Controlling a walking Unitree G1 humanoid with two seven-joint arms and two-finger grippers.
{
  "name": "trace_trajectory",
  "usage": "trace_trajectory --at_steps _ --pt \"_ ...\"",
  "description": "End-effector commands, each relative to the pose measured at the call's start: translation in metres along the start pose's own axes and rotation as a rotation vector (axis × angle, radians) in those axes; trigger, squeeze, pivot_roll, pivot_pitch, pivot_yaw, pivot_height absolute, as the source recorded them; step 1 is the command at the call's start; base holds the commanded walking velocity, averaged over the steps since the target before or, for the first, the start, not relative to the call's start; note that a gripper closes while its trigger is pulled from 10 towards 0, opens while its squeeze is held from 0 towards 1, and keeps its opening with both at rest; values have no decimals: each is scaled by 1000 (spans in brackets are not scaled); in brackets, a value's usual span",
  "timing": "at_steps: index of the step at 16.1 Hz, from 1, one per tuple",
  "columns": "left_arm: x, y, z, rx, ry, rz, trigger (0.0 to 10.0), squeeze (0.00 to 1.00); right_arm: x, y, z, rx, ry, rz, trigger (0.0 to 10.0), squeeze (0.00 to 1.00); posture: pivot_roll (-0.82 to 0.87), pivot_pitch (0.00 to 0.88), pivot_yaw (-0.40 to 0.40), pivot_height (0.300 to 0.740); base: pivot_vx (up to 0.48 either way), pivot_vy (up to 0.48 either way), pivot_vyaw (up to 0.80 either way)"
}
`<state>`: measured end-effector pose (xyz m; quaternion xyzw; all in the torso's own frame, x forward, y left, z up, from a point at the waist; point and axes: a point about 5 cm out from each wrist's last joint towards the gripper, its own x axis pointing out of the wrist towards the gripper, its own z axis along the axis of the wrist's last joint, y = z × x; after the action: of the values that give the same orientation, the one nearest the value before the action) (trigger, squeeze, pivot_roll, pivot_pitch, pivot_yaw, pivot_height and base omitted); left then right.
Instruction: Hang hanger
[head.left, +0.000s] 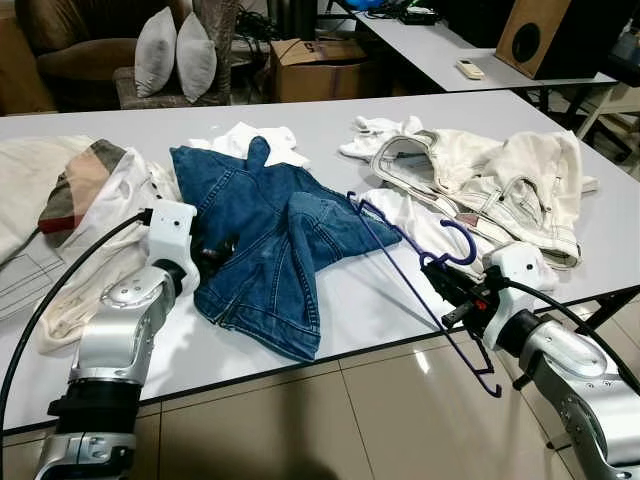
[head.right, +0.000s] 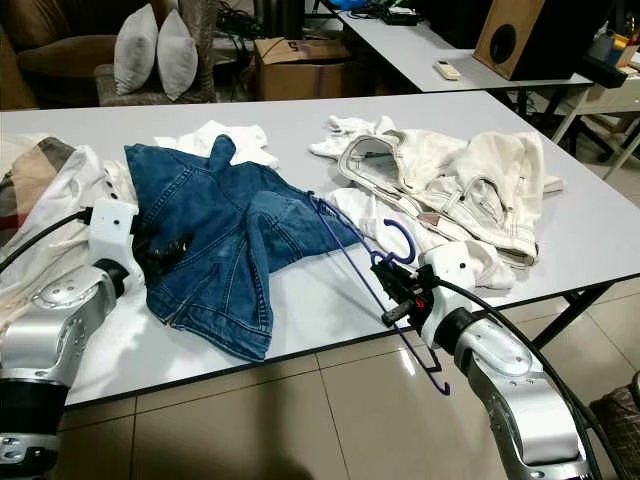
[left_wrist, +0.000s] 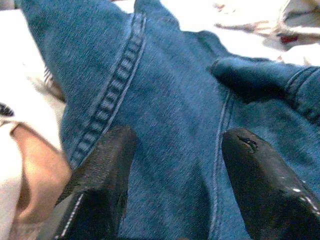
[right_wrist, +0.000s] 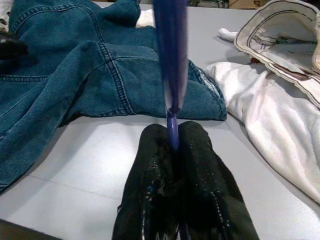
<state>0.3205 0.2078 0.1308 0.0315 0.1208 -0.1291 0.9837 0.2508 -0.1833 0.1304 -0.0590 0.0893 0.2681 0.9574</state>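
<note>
A white table (head.left: 400, 310) carries a spread of clothes; a blue denim jacket (head.left: 270, 240) lies crumpled near its middle, a white garment (head.left: 480, 180) is heaped at the far right, and a beige and plaid cloth (head.left: 70, 200) lies at the left. The right gripper (right_wrist: 172, 137) is at the near right edge of the table, its 2 black fingers pinched tight on a purple hanger (head.left: 420, 290); the hanger slants from the denim's right edge, over the table's near edge, down toward the tiled floor (head.left: 380, 420), and its hook curls up just beside the gripper. The left gripper (left_wrist: 175, 150) rests at the left side of the denim jacket, its 2 fingers (left_wrist: 107, 165) spread wide with denim between them, gripping nothing. Beyond the table stand 2 grey cushions (head.left: 175, 50), a cardboard box (head.left: 315, 65) and a wooden speaker (head.left: 535, 35) on a second table.
</note>
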Motion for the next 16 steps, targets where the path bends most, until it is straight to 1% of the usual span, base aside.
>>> trace_trajectory --at_steps 1,3,5,7,8,10,12,14,16 --pt "3 0 6 -8 -29 -8 0 0 0 2 0 -15 13 19 10000 0 -63 8 -52 740 0 0 0" --pt "4 0 5 -19 -21 -11 0 0 3 2 3 -22 6 30 10000 0 -66 7 -49 740 0 0 0" --pt "7 -2 4 -18 -19 -17 0 0 3 0 5 -23 -1 25 10000 0 -63 14 -45 740 0 0 0" --pt "9 -2 5 33 -29 -4 0 0 3 3 1 -29 8 34 10000 0 -64 7 -54 740 0 0 0" --pt "10 -2 4 77 -25 4 0 0 5 5 1 -43 14 49 10000 0 -65 0 -59 740 0 0 0" --pt "14 -4 6 150 -37 26 0 0 10 4 8 -55 -6 58 10000 0 -70 4 -55 740 0 0 0" --pt "17 -8 9 171 -54 19 0 0 10 2 11 -58 -18 60 10000 0 -67 7 -63 740 0 0 0" --pt "19 -9 14 212 -86 18 0 0 10 5 8 -72 -16 73 10000 0 -68 0 -72 740 0 0 0" --pt "20 -9 17 200 -107 13 0 0 10 7 13 -79 -38 111 10000 0 -74 0 -68 740 0 0 0"
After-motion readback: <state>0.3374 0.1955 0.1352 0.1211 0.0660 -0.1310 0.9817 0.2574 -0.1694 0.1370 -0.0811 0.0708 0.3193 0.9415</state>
